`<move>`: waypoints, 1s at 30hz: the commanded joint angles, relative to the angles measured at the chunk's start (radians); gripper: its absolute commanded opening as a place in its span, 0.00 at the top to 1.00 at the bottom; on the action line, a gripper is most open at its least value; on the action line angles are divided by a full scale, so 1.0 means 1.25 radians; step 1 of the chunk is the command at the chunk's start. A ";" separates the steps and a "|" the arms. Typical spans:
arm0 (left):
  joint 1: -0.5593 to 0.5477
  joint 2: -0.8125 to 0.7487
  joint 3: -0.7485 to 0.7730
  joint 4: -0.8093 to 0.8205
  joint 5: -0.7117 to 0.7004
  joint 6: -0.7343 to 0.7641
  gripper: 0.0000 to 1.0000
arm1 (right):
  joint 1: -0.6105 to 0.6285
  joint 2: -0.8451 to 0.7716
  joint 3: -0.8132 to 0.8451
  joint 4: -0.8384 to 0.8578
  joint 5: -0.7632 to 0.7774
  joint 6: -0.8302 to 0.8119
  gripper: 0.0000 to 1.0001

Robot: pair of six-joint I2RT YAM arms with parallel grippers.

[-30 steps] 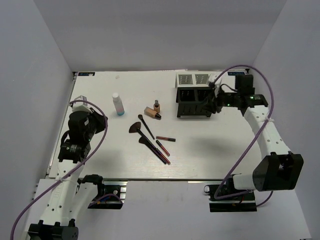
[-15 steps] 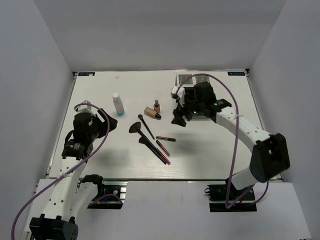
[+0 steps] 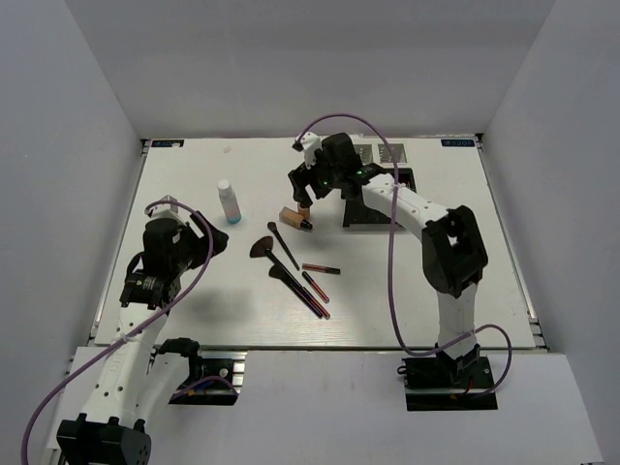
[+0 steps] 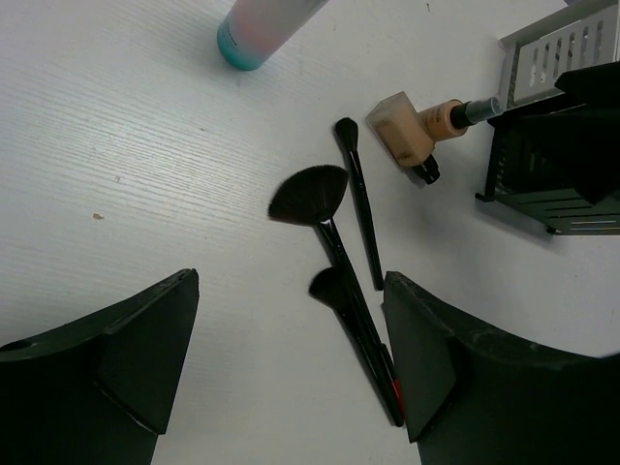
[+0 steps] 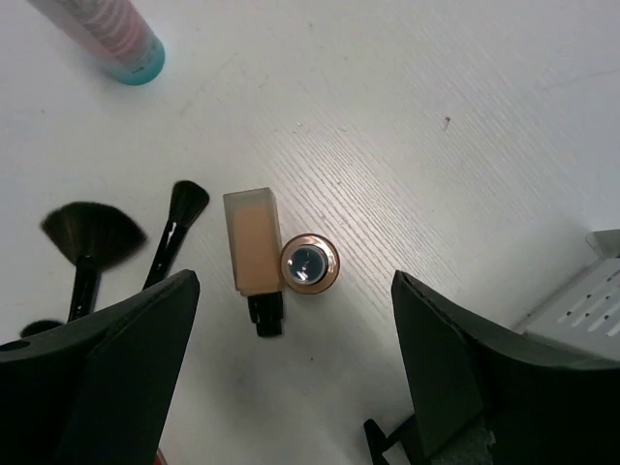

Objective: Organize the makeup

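Observation:
The makeup lies mid-table. A white-capped bottle (image 3: 229, 201) (image 4: 262, 34) stands at the left. One tan foundation bottle (image 3: 293, 218) (image 5: 252, 242) lies flat and a second (image 3: 303, 205) (image 5: 310, 263) stands upright beside it. A fan brush (image 3: 260, 249) (image 4: 310, 194), a slim brush (image 3: 283, 245) (image 4: 358, 194) and a third brush (image 3: 291, 283) (image 4: 334, 291) lie nearer, next to two dark-red pencils (image 3: 318, 281). My right gripper (image 3: 303, 188) (image 5: 291, 281) hovers open right above the two foundation bottles, holding nothing. My left gripper (image 3: 205, 242) (image 4: 289, 281) is open and empty, left of the brushes.
The black mesh organizer (image 3: 378, 199) (image 4: 552, 165) (image 5: 581, 291) stands just right of the foundation bottles, under the right arm's forearm. White walls enclose the table on three sides.
The right arm swung left from the organizer to above the foundation bottles, and its jaws opened wide. The left gripper went from shut to open, and its arm shifted only slightly.

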 commanded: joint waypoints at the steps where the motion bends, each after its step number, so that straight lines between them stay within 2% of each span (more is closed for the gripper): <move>1: -0.002 -0.019 0.003 -0.013 0.008 -0.005 0.13 | 0.007 0.038 0.053 0.011 0.070 0.041 0.15; 9: -0.002 -0.016 -0.009 -0.008 0.015 -0.014 0.13 | 0.012 0.101 0.077 0.041 0.106 0.033 0.28; 20: -0.002 -0.002 -0.010 -0.002 0.021 -0.014 0.13 | 0.020 0.130 0.065 0.070 0.080 0.008 0.43; 24: -0.002 -0.005 -0.005 -0.010 0.018 -0.014 0.13 | 0.022 0.146 0.072 0.072 0.077 -0.002 0.53; 27: -0.002 -0.010 -0.006 -0.012 0.016 -0.015 0.13 | 0.022 0.148 0.067 0.074 0.075 -0.007 0.55; 30: -0.002 -0.011 -0.007 -0.012 0.016 -0.016 0.13 | 0.023 0.151 0.061 0.074 0.077 -0.013 0.50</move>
